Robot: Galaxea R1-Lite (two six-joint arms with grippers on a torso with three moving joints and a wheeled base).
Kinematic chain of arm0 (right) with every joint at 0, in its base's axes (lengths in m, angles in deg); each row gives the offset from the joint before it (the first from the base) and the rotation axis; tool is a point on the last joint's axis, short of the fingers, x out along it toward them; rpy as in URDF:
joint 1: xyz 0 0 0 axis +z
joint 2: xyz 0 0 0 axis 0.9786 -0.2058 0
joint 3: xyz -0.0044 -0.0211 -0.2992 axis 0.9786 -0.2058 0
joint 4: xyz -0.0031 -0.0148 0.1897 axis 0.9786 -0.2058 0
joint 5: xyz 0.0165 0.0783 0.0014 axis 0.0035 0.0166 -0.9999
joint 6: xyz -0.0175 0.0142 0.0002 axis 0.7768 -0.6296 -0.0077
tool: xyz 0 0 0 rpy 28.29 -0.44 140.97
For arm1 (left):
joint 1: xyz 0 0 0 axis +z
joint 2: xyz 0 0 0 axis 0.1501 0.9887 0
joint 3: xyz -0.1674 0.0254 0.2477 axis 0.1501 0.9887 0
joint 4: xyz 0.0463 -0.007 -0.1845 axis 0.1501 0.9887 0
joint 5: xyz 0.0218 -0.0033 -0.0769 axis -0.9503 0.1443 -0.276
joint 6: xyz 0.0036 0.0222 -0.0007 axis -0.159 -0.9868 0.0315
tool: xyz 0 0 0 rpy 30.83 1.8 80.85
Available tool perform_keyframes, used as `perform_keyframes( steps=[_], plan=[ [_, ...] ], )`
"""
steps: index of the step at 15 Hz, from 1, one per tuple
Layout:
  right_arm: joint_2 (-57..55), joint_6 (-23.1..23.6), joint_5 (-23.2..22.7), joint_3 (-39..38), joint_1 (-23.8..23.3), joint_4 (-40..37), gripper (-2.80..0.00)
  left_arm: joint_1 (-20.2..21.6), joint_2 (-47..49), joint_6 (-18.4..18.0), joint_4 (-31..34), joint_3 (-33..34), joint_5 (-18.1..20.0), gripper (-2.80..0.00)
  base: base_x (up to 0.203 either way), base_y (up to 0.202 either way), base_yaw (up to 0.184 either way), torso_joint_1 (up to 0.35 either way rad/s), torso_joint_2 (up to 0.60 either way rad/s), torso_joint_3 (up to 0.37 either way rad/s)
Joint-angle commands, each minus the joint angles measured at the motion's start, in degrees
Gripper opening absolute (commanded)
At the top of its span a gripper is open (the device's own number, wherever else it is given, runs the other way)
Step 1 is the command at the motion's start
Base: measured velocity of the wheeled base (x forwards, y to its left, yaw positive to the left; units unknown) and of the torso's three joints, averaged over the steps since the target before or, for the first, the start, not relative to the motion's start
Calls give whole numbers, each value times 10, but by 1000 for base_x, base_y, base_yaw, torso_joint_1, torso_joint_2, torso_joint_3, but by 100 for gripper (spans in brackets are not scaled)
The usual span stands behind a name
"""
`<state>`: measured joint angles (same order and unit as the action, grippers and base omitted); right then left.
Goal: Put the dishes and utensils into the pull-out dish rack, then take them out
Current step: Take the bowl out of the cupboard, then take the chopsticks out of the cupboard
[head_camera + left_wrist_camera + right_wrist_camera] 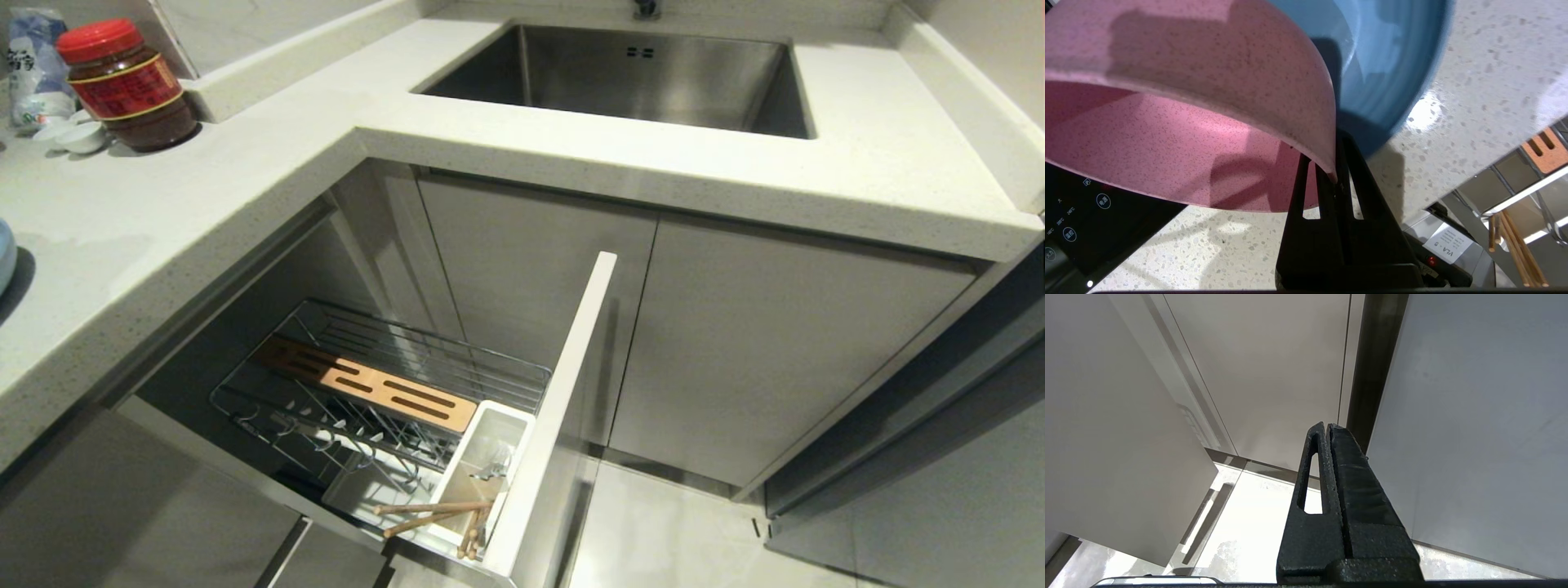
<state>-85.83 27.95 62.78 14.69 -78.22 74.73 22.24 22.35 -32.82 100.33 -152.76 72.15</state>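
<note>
Pink, matte bowl (1180,110) is clamped at its rim by the closed left gripper (1327,173), above the countertop (1486,102), with the light-blue plate (1380,53) at 1 o'clock behind it. Chopsticks (437,514) lie in the pull-out dish rack (384,392). The right gripper (1327,428) is closed, empty, facing cabinet fronts.

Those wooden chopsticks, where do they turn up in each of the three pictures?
Head view: chopsticks lie low in the picture, poking out of the white utensil bin of the pull-out rack.
Left wrist view: chopsticks at the lower right corner, beyond the counter edge.
Right wrist view: not in it.
Shared landmark: the slotted wooden strip, also at the left wrist view's right edge.
</note>
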Motion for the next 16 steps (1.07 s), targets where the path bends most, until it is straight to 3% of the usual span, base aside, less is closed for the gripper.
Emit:
perform_keyframes(
  steps=[1,2,3,11,13,15,16],
  plan=[
    [0,0,1,-15,0,1,-280,5,16,0,6,1,-1,-280,0,0,0,0,0,0],
    [0,0,0,-15,0,1,-280,7,16,0,5,1,-1,-280,0,0,0,0,0,0],
    [0,0,0,-15,0,1,-280,7,16,1,4,1,-1,0,0,0,0,0,0,0],
    [0,0,0,-15,0,1,-280,19,-54,7,-54,2,-22,0,0,0,0,0,0,0],
    [0,0,0,-15,0,1,-280,18,-93,14,-142,19,-21,0,0,0,0,0,0,0],
    [0,0,0,-15,0,1,-280,13,-135,39,-293,64,-20,0,0,0,0,0,0,0],
    [0,0,0,-15,0,1,-280,4,-158,52,-377,93,-20,-280,0,0,0,0,0,0]
  ],
)
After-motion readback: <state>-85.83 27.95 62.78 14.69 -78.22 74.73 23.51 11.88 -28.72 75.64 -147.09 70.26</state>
